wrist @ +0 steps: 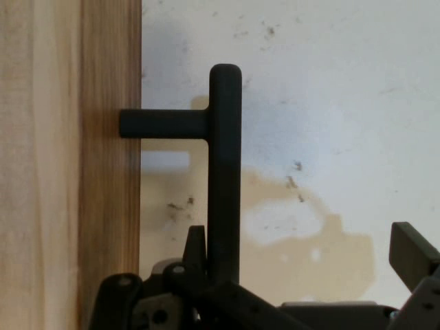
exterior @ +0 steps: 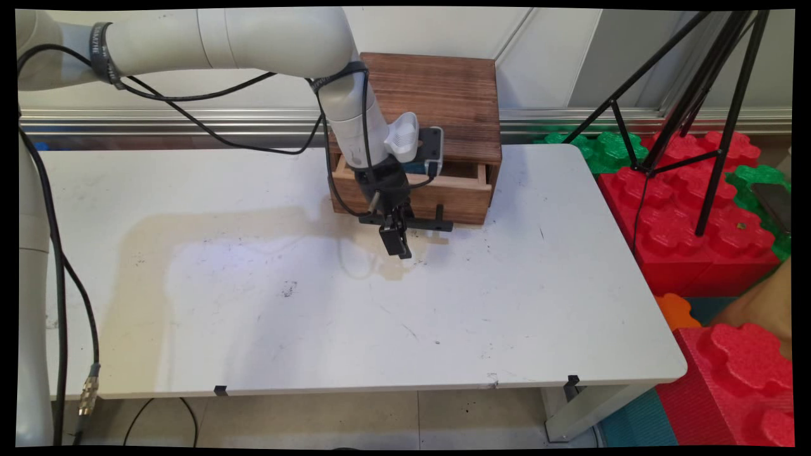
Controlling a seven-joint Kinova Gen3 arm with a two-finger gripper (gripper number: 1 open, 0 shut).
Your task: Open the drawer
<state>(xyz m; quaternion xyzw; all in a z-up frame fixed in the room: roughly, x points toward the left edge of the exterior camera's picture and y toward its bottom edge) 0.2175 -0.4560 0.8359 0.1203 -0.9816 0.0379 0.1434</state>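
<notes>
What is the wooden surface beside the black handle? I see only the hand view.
Observer: It is the front of a drawer, set in a dark wooden box at the far edge of the table.
Operator: Is that drawer shut?
Observer: No. In the main view it stands a little way out of the box, and its inside shows above the front.

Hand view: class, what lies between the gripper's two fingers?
In the hand view, the drawer's black handle bar, beside the drawer-side finger; from there to the other finger only white table shows.
</notes>
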